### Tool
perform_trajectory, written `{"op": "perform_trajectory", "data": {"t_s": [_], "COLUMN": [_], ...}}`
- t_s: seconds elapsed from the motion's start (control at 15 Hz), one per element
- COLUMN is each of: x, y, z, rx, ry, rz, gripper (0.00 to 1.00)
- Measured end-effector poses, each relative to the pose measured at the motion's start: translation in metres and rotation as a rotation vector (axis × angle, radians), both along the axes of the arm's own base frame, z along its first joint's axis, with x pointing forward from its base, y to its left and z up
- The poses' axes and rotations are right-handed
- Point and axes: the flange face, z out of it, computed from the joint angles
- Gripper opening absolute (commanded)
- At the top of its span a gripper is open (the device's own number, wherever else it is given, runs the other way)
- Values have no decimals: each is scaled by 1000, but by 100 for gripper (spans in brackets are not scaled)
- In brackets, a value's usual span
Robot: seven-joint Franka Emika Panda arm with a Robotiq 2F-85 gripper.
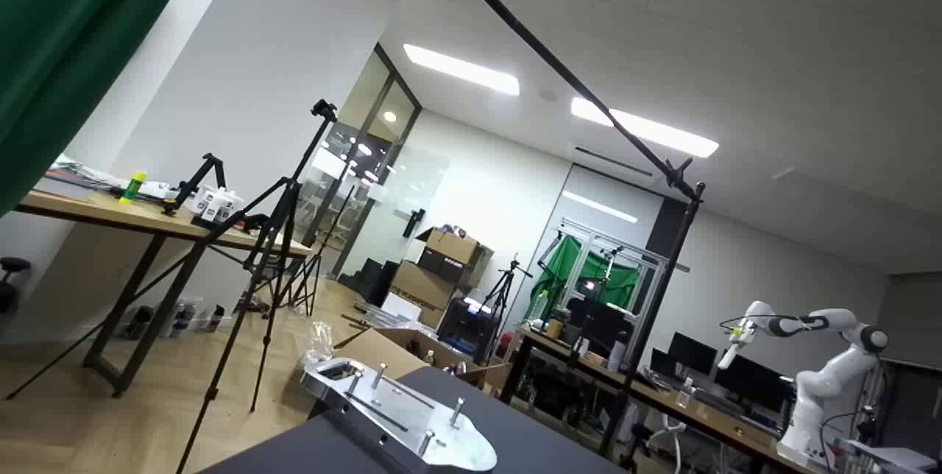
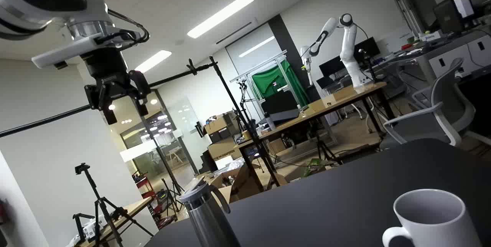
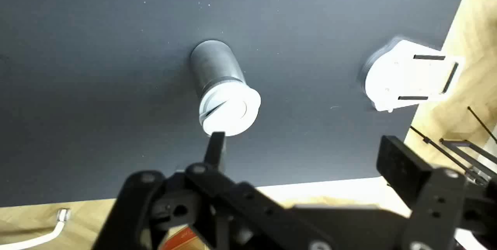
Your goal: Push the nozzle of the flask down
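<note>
The flask (image 2: 211, 218) is a dark grey metallic jug with a side handle, standing upright on the dark table. Its pale nozzle (image 2: 195, 185) on the lid tilts up at an angle. In the wrist view the flask body (image 3: 215, 61) and its white, overexposed lid (image 3: 233, 112) show, with a dark gap beside the nozzle flap. My gripper (image 2: 126, 112) hangs above and apart from the flask. It is open and empty; its fingers are wide apart in the wrist view (image 3: 304, 145). One fingertip overlaps the lid's edge in that view. Flask and gripper are out of view in the remaining exterior view.
A white mug (image 2: 431, 218) stands on the dark table (image 2: 326, 197) in an exterior view. A metal plate with upright pins (image 1: 412, 415) lies near the table edge; it also shows in the wrist view (image 3: 411, 73). Another arm (image 2: 349, 47) stands far behind.
</note>
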Motion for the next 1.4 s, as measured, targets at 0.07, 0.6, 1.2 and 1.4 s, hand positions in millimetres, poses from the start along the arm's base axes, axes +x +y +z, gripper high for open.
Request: {"op": "perform_trajectory", "data": {"t_s": [0.07,0.6,1.2,1.4], "x": [0,1,49,83], "y": [0,0,17,34], "z": [0,0,-29,-53], "rx": [0,0,-7,-14], "ry": [0,-4,-39,-31], "rz": [0,-1,-1,17], "gripper": [100,100,31,11]}}
